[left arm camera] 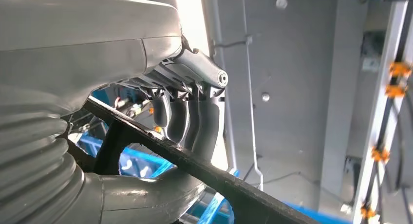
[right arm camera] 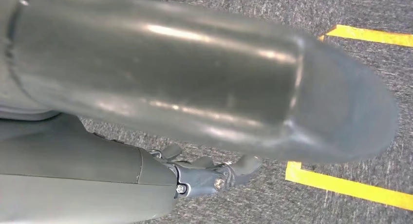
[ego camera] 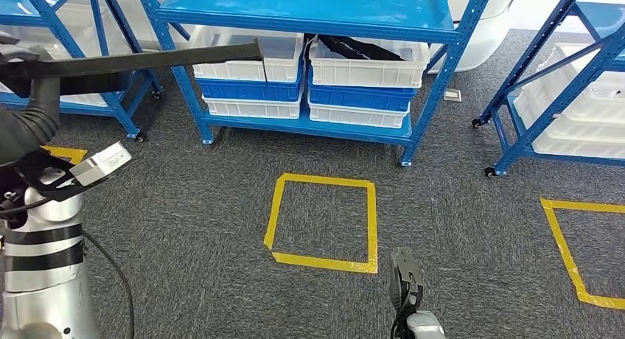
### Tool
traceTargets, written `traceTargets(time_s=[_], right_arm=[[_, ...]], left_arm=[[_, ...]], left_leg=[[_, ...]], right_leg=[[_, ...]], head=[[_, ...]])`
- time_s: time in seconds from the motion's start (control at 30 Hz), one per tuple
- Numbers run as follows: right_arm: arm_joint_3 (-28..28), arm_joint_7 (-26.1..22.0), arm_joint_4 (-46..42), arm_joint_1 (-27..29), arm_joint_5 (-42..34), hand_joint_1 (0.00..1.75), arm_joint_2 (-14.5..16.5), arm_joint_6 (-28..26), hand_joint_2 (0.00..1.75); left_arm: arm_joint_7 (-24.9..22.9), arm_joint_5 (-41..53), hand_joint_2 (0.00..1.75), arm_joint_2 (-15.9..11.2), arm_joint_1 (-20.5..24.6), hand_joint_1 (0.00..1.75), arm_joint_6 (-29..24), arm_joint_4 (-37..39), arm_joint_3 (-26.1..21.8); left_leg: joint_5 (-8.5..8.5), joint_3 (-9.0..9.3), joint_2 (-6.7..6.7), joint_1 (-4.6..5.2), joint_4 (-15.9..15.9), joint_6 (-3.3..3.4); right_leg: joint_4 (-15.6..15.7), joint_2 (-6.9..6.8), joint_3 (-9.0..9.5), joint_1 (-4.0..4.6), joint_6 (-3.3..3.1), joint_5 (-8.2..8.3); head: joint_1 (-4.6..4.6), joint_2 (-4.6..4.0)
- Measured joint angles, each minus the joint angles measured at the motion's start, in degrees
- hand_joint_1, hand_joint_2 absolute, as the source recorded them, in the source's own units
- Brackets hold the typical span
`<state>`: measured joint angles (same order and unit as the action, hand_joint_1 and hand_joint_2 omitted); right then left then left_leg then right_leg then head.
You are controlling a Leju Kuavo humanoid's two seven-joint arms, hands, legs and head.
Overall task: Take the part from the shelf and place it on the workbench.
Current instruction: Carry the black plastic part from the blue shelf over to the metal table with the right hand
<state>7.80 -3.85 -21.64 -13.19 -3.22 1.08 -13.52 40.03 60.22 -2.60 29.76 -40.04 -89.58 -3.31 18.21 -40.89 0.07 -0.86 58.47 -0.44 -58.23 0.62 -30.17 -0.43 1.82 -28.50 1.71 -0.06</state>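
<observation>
The part is a long flat black strip reaching from the left edge toward the blue shelf at about shelf-top height. In the left wrist view my left hand grips this strip, dark fingers curled over one side and the thick thumb under the other. My left arm is raised at the left. Low beside my body hangs my right hand, with nothing in it and its fingers loosely apart over the carpet.
White bins stacked on blue ones fill the shelf's lower level; one holds more black parts. More blue racks stand at right and left. Yellow tape squares mark the grey carpet.
</observation>
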Motion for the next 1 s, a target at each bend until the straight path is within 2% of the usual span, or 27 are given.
traceTargets(time_s=[0.03,0.07,0.1,0.13,0.17,0.2,0.23,0.27,0.3,0.33,0.37,0.4,0.43,0.5,0.53,0.57,0.6,0.67,0.7,0.73,0.77,0.8,0.83,0.9,0.93,0.97,1.0], right_arm=[[0.0,0.0,0.0,0.0,0.0,0.00,0.0,0.1,0.00],[0.0,0.0,0.0,0.0,-0.1,0.00,0.0,0.0,0.00],[0.0,0.1,0.0,-0.1,0.0,0.00,-0.1,-0.2,0.00],[0.0,0.1,0.0,-0.1,0.0,0.00,-0.1,-0.6,0.00],[0.0,0.1,0.0,-0.1,0.2,0.00,-0.1,-1.1,0.00],[0.0,0.1,0.0,-0.1,0.5,0.00,-0.1,-1.7,0.00],[0.0,0.1,0.0,0.0,1.0,0.00,-0.2,-2.5,0.00],[0.0,0.2,0.0,0.0,1.7,0.00,-0.2,-3.4,0.00],[0.1,0.4,0.0,0.0,2.4,0.00,-0.2,-4.3,0.00],[0.2,0.5,-0.1,0.0,3.2,0.00,-0.2,-5.4,0.00],[0.3,0.7,-0.1,-0.1,4.0,0.00,-0.3,-6.5,0.00],[0.5,0.9,-0.1,-0.1,4.8,0.00,-0.4,-7.5,0.00],[0.7,1.0,-0.1,-0.1,5.5,0.00,-0.5,-8.5,0.00],[1.3,1.2,-0.1,0.0,6.6,0.00,-0.7,-10.1,0.00],[1.5,1.3,-0.1,0.1,7.0,0.00,-0.7,-10.8,0.00],[1.7,1.3,-0.1,0.2,7.3,0.00,-0.7,-11.3,0.00],[1.9,1.3,-0.1,0.3,7.5,0.00,-0.7,-11.7,0.00],[2.2,1.3,-0.1,0.3,7.8,0.00,-0.6,-12.1,0.00],[2.3,1.3,-0.1,0.3,7.9,0.00,-0.6,-12.2,0.00],[2.3,1.3,-0.1,0.3,7.9,0.00,-0.6,-12.2,0.00],[2.4,1.3,-0.1,0.3,8.0,0.00,-0.6,-12.2,0.00],[2.5,1.3,-0.1,0.3,8.0,0.00,-0.6,-12.2,0.00],[2.5,1.3,-0.1,0.2,8.0,0.00,-0.6,-12.2,0.00],[2.6,1.2,-0.3,0.0,8.0,0.00,-0.7,-12.1,0.00],[2.6,1.2,-0.4,-0.1,7.9,0.00,-0.7,-11.9,0.00],[2.6,1.1,-0.4,-0.1,7.8,0.00,-0.7,-11.6,0.00],[2.6,1.1,-0.5,-0.1,7.6,0.00,-0.7,-11.1,0.00]], left_arm=[[0.0,0.0,1.75,-0.1,0.1,1.75,0.0,0.0,0.1],[0.0,0.0,1.75,-0.2,0.2,1.75,0.0,0.1,0.1],[0.0,0.0,1.75,-0.3,0.3,1.75,0.0,0.2,0.2],[0.0,0.0,1.75,-0.4,0.4,1.75,0.0,0.3,0.2],[0.0,0.0,1.75,-0.4,0.4,1.75,0.0,0.4,0.2],[0.0,0.0,1.75,-0.5,0.4,1.75,0.0,0.5,0.2],[0.0,0.1,1.75,-0.5,0.3,1.75,0.0,0.6,0.3],[0.0,0.2,1.75,-0.5,0.3,1.75,0.0,0.7,0.3],[0.0,0.3,1.75,-0.5,0.4,1.75,0.0,0.8,0.3],[0.0,0.4,1.75,-0.5,0.4,1.75,0.0,0.8,0.3],[0.0,0.4,1.75,-0.5,0.4,1.75,0.0,0.8,0.3],[0.0,0.4,1.75,-0.5,0.4,1.75,0.0,0.8,0.3],[0.0,0.4,1.75,-0.6,0.4,1.75,0.0,0.8,0.3],[0.0,0.5,1.75,-0.7,0.4,1.75,0.0,0.8,0.3],[0.0,0.5,1.75,-0.7,0.4,1.75,0.0,0.8,0.3],[0.0,0.5,1.75,-0.7,0.5,1.75,0.0,0.8,0.3],[0.0,0.6,1.75,-0.7,0.5,1.75,0.0,0.8,0.3],[0.0,0.6,1.75,-0.8,0.5,1.75,0.0,0.8,0.3],[0.0,0.6,1.75,-0.8,0.5,1.75,0.0,0.8,0.3],[0.0,0.6,1.75,-0.8,0.4,1.75,0.0,0.8,0.2],[0.0,0.6,1.75,-0.8,0.4,1.75,0.0,0.8,0.2],[0.0,0.6,1.75,-0.8,0.4,1.75,0.0,0.8,0.2],[0.0,0.6,1.75,-0.8,0.4,1.75,0.0,0.8,0.2],[0.0,0.6,1.75,-0.8,0.3,1.75,0.0,0.8,0.2],[0.0,0.5,1.75,-0.8,0.3,1.75,0.0,0.8,0.2],[0.0,0.5,1.75,-0.8,0.3,1.75,0.0,0.8,0.2],[0.0,0.4,1.75,-0.8,0.3,1.75,0.0,0.8,0.2]], left_leg=[[0.70,-0.37,-0.05,-0.06,0.3,-0.31],[2.48,-0.95,-0.07,-0.13,1.5,-0.55],[5.20,-1.76,-0.11,-0.21,4.0,-0.71],[8.26,-2.66,-0.14,-0.26,7.5,-0.83],[10.60,-3.44,-0.16,-0.31,11.5,-0.97],[11.68,-3.83,-0.18,-0.33,14.8,-1.10],[11.53,-3.53,-0.18,-0.37,16.8,-1.19],[10.38,-2.28,-0.17,-0.42,16.8,-1.24],[8.96,-0.02,-0.17,-0.50,14.9,-1.25],[8.62,2.96,-0.21,-0.57,11.3,-1.30],[8.88,5.81,-0.34,-0.54,7.4,-1.26],[9.53,7.76,-0.45,-0.42,4.4,-1.12],[10.25,8.71,-0.54,-0.17,2.5,-0.85],[9.49,8.24,-0.45,0.14,1.7,0.26],[8.83,7.75,-0.32,0.17,1.5,0.90],[8.10,7.14,-0.18,0.10,1.3,1.55],[7.32,6.35,-0.07,0.01,1.2,2.03],[5.81,4.42,-0.01,0.08,1.2,2.45],[5.00,3.35,-0.02,0.10,1.2,2.43],[4.16,2.26,-0.01,0.11,1.2,2.37],[3.34,1.20,-0.01,0.11,1.2,2.26],[2.49,0.16,-0.01,0.10,1.2,2.12],[1.69,-0.70,-0.02,0.10,1.3,1.93],[0.19,-1.82,0.02,0.16,1.2,1.32],[-0.53,-1.98,0.10,0.12,1.0,0.94],[-1.28,-1.99,0.19,0.07,0.6,0.52],[-2.10,-1.88,0.22,0.02,0.0,0.12]], right_leg=[[0.1,-0.03,-0.29,-0.23,-0.53,0.52],[0.2,-0.09,-0.75,-0.48,-1.20,1.21],[0.3,-0.17,-1.19,-0.66,-1.73,1.90],[0.2,-0.22,-1.88,-0.52,-2.08,2.54],[0.2,-0.27,-2.60,-0.40,-2.29,3.16],[0.1,-0.30,-3.37,-0.28,-2.31,3.76],[0.0,-0.31,-4.19,-0.20,-2.25,4.32],[-0.2,-0.31,-5.01,-0.18,-2.12,4.86],[-0.3,-0.31,-5.75,-0.19,-1.90,5.33],[-0.5,-0.29,-6.45,-0.16,-1.65,5.76],[-0.7,-0.28,-7.03,-0.09,-1.33,6.15],[-0.8,-0.27,-7.43,-0.01,-0.93,6.60],[-0.8,-0.25,-7.76,0.02,-0.51,7.11],[-0.6,-0.18,-8.26,-0.07,0.39,8.05],[-1.0,-0.14,-8.81,-0.10,0.56,7.67],[-2.1,-0.12,-9.56,-0.10,0.47,6.41],[-4.4,-0.11,-10.55,-0.10,0.18,4.26],[-11.5,-0.11,-12.55,-0.18,-0.41,-0.79],[-15.0,-0.12,-13.08,-0.20,-0.29,-2.25],[-17.2,-0.12,-12.94,-0.21,0.09,-2.53],[-17.7,-0.12,-11.93,-0.21,0.60,-1.78],[-16.4,-0.12,-9.99,-0.19,1.05,-0.57],[-13.3,-0.13,-7.15,-0.15,1.18,0.20],[-5.0,-0.17,-0.78,0.20,0.48,-1.10],[-2.0,-0.12,1.03,0.40,0.01,-2.06],[-0.3,-0.07,1.72,0.62,-0.42,-2.61],[-0.2,-0.03,1.16,0.64,-0.69,-2.12]], head=[[0.03,0.00],[0.14,-0.01],[0.21,-0.01],[0.32,-0.01],[0.37,-0.01],[0.39,-0.01],[0.40,-0.01],[0.40,-0.01],[0.42,-0.01],[0.43,-0.01],[0.42,-0.01],[0.37,-0.01],[0.32,-0.01],[0.21,-0.01],[0.20,0.00],[0.10,0.00],[0.03,0.00],[-0.11,-0.01],[-0.12,-0.01],[-0.14,-0.01],[-0.18,0.00],[-0.17,0.00],[-0.17,0.00],[-0.02,0.00],[0.01,0.00],[0.03,0.00],[0.05,0.00]])
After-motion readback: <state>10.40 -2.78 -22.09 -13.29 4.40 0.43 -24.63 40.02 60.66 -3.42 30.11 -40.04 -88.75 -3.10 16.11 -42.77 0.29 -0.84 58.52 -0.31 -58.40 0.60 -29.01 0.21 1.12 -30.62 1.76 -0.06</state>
